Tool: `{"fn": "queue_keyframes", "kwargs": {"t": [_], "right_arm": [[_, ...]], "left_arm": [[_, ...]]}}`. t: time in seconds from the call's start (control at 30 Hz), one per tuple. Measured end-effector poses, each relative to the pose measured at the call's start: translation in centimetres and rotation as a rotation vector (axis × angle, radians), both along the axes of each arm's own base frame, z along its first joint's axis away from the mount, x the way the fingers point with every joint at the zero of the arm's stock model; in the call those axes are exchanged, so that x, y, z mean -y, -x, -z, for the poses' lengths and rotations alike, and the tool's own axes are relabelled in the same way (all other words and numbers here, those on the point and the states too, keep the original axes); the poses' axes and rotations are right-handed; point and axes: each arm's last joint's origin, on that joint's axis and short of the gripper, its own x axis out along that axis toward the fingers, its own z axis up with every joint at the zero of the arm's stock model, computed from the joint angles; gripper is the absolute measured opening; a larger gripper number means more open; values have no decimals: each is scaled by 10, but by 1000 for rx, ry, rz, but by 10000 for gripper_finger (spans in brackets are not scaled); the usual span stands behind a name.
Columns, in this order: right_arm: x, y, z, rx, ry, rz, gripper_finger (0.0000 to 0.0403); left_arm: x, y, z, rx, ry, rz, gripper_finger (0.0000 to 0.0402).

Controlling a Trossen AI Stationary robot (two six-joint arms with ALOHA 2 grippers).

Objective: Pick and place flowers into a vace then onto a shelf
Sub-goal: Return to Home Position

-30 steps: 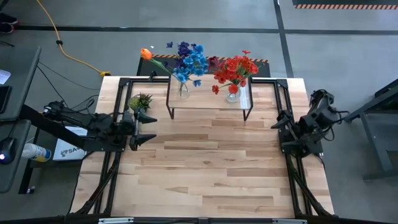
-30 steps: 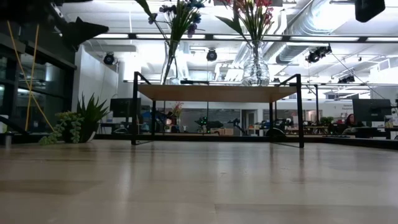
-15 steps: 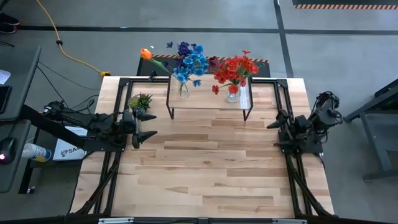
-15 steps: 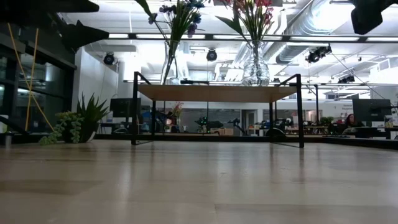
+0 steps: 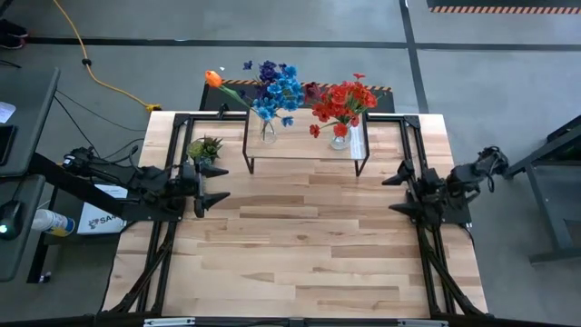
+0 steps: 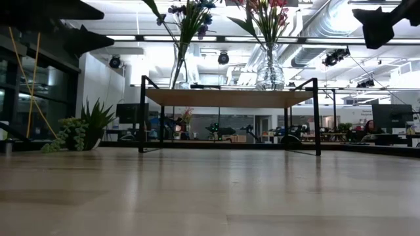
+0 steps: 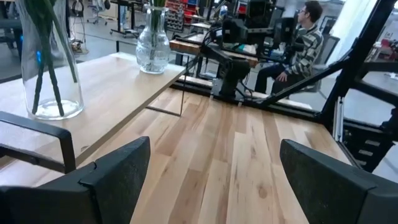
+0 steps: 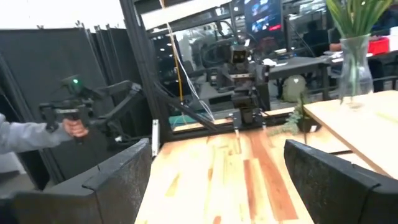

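The shelf (image 5: 307, 151) stands at the table's far middle on its thin black legs. On its top stand two glass vases. The left vase (image 5: 267, 131) holds blue, purple and orange flowers (image 5: 275, 88). The right vase (image 5: 339, 138) holds red flowers (image 5: 345, 100). My left gripper (image 5: 221, 184) hovers open at the table's left side, pointing right, level with the shelf's near left corner; in its wrist view, the left gripper (image 7: 214, 180) has nothing between its fingers. My right gripper (image 5: 390, 194) hovers open at the right side, pointing left; the right gripper (image 8: 217, 180) is likewise empty.
A small spiky green plant (image 5: 204, 148) sits on the table left of the shelf, just beyond my left gripper. Black frame rails (image 5: 172, 118) run along the table's left, right and far edges. The wooden tabletop (image 5: 300, 245) spreads in front of the shelf. A person's hand (image 8: 74, 126) shows beyond the table.
My right gripper has swung from pointing toward the shelf's right end round to pointing left across the table, shifting slightly left and sinking a little. It has stayed open. The vases, flowers and shelf have kept still.
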Motion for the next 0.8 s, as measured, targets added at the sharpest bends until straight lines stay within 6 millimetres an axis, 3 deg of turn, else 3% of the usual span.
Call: {"fn": "queue_keyframes", "kwargs": {"t": [0.27,0.43,0.67,0.8], "right_arm": [[6,-3,4,-36,23,11,351],[9,-6,8,-45,35,39,351],[6,-24,42,69,30,24,351],[6,-27,51,79,4,15,351]], "left_arm": [[-1,1,5,-49,-19,-14,390],[-1,0,20,-45,-21,-45,390],[-4,9,31,34,-44,-45,390],[-7,17,31,62,-74,-45,390]]}}
